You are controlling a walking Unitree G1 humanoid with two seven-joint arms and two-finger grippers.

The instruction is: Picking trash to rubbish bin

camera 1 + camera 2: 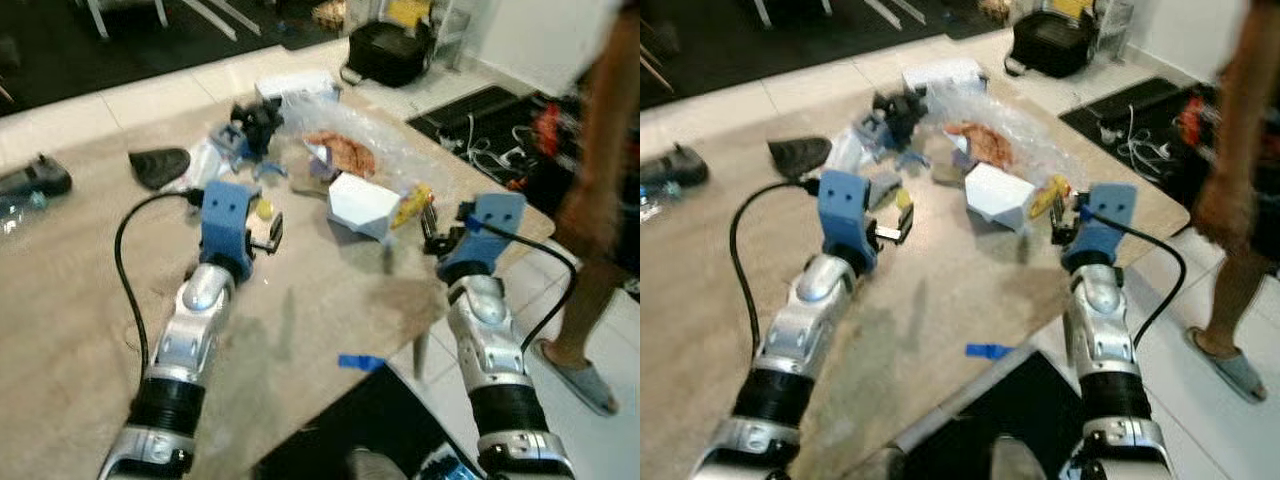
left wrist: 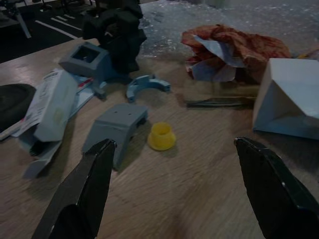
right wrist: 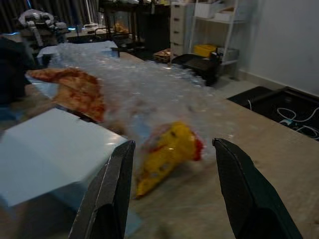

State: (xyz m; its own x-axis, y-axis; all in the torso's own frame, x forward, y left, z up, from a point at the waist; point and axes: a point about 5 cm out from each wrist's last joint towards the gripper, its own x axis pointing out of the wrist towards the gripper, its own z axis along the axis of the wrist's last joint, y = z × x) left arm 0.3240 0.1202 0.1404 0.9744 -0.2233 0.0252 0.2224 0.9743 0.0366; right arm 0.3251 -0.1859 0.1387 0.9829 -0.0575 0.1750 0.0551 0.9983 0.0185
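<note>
Trash lies on a wooden table point(image 1: 300, 300). It includes a folded white paper box point(image 1: 362, 205), a yellow wrapper point(image 3: 167, 152), a crumpled orange-red wrapper point(image 2: 234, 50) and clear bubble wrap point(image 3: 149, 94). A small yellow cap point(image 2: 161, 137) sits beside a grey block point(image 2: 117, 124). My left gripper point(image 1: 268, 232) hovers open just short of the cap, holding nothing. My right gripper point(image 1: 430, 225) is open too, with the yellow wrapper straight ahead between its fingers point(image 3: 107, 199) and apart from them.
Blue-grey parts and a black object point(image 1: 258, 120) crowd the far side. A person point(image 1: 600, 150) stands by the table's right corner. A black bag point(image 1: 388, 50) and cables lie on the floor beyond. Blue tape point(image 1: 360, 362) marks the near edge, with something dark point(image 1: 350, 430) below it.
</note>
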